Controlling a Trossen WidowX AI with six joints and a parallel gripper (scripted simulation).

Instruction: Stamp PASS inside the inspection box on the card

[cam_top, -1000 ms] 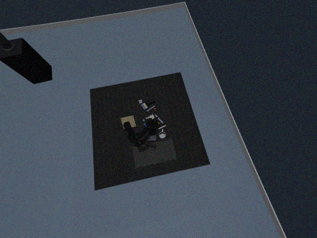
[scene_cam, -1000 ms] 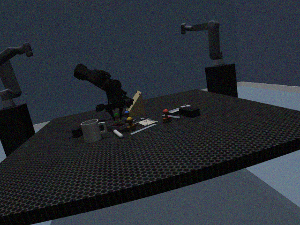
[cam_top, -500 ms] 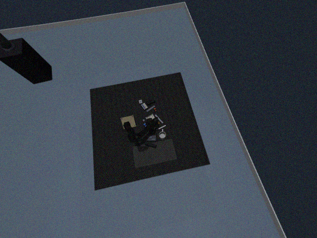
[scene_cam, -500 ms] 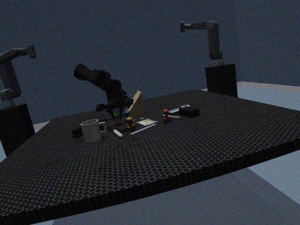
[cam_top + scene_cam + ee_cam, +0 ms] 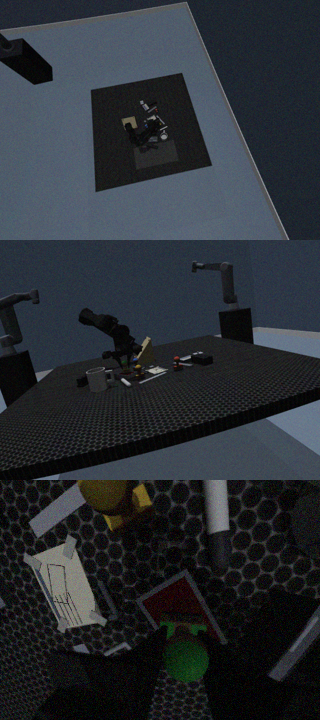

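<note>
My gripper [image 5: 125, 366] [image 5: 182, 632] is shut on the green-knobbed stamp [image 5: 124, 362] [image 5: 186, 661], held upright with its knob between the camera and the fingers. The stamp is over the red ink pad [image 5: 126, 373] [image 5: 175, 595], at the pad's near part in the wrist view. Its underside is hidden, and I cannot tell whether it touches the pad. The white card [image 5: 152, 118] [image 5: 156, 370] [image 5: 82, 582] lies taped down to the left of the pad in the wrist view. Its outlined box [image 5: 56, 565] shows no print that I can make out.
A yellow-knobbed stamp [image 5: 138, 367] [image 5: 105, 494] and a white marker [image 5: 125, 382] [image 5: 216, 507] stand and lie near the pad. A blue-knobbed stamp [image 5: 135, 360], a red-knobbed stamp [image 5: 176, 358], a mug [image 5: 163, 135] [image 5: 97, 380], a slanted board [image 5: 130, 120] and a black box [image 5: 202, 359] are around.
</note>
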